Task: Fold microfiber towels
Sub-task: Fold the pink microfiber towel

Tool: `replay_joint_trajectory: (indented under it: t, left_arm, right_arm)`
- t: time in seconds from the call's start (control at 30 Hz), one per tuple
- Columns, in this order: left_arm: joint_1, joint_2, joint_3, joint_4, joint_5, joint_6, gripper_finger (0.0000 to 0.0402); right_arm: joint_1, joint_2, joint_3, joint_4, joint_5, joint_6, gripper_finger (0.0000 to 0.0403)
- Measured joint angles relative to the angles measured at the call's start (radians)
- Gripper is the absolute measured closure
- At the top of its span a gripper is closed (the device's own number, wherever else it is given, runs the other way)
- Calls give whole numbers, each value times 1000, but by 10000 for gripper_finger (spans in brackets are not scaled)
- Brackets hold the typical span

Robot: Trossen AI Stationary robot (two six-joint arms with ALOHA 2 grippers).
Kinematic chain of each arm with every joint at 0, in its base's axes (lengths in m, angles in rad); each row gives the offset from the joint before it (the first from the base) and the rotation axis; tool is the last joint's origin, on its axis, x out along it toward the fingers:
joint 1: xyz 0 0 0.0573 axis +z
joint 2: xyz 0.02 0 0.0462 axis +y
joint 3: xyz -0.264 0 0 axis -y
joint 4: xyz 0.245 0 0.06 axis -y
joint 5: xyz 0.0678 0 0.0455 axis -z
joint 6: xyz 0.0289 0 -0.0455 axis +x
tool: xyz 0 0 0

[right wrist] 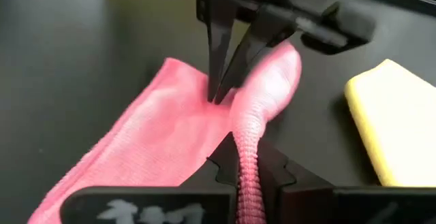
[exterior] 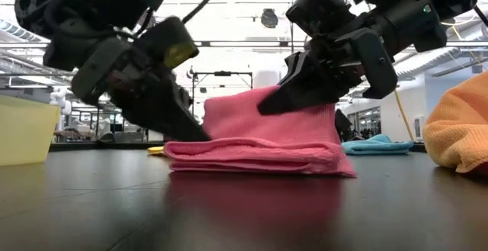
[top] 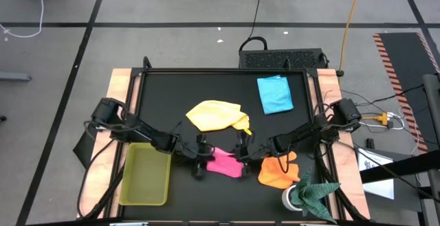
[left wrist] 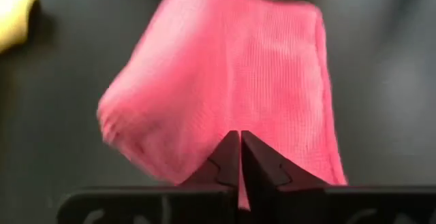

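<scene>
The pink towel (top: 225, 164) lies folded in several layers at the table's front middle, between my two grippers. My left gripper (top: 201, 154) is shut at its left end, and my right gripper (top: 240, 152) is shut on it at its right side. The low view shows part of the pink towel (exterior: 252, 114) raised above the flat stack. The yellow towel (top: 216, 115) lies bunched behind it. The light blue towel (top: 275, 94) lies flat at the far right. The orange towel (top: 278, 172) lies crumpled at the front right. My left gripper has its shut fingertips (right wrist: 216, 96) on the towel's upper layer (left wrist: 231, 118) near the left end, slanting down from the table's left. Whether cloth is pinched between them I cannot tell. The towel's lower layers (exterior: 252, 159) lie flat on the table. My right gripper pinches a raised fold of the pink towel (right wrist: 246, 157) between its two fingers, slanting down from the table's right. The fold stands up above the flat stack (exterior: 263, 106), and the rest of the towel lies on the table.
A translucent yellow-green tray (top: 146, 175) stands at the front left, beside the left arm. A green plant in a white pot stands at the front right corner, next to the orange towel. The dark tabletop (top: 172, 95) is bare at the far left.
</scene>
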Motion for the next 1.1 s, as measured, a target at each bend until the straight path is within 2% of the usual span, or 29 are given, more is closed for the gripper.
replay_joint_trajectory:
  t: [0.3, 0.43, 0.6, 0.77, 0.93, 1.1]
  left_arm:
    - [-4, -171, 0, -168, -5, -67, 268]
    - [-34, -230, -1, -171, -74, -76, 243]
    - [-75, -221, 0, -106, -179, -49, 239]
    - [-139, -210, -1, -88, -202, 4, 238]
    - [-250, -206, -1, -47, -243, 64, 238]
    - [-300, -134, 0, -38, -283, -33, 259]
  right_arm:
    - [7, 58, -1, 62, 2, 1, 397]
    - [30, 57, -1, 98, 4, 1, 397]
    - [64, 58, 0, 109, 10, 28, 397]
    - [92, 67, 0, 105, 59, 29, 397]
    - [96, 110, 0, 111, 101, 27, 397]
    - [85, 109, 0, 103, 214, 2, 397]
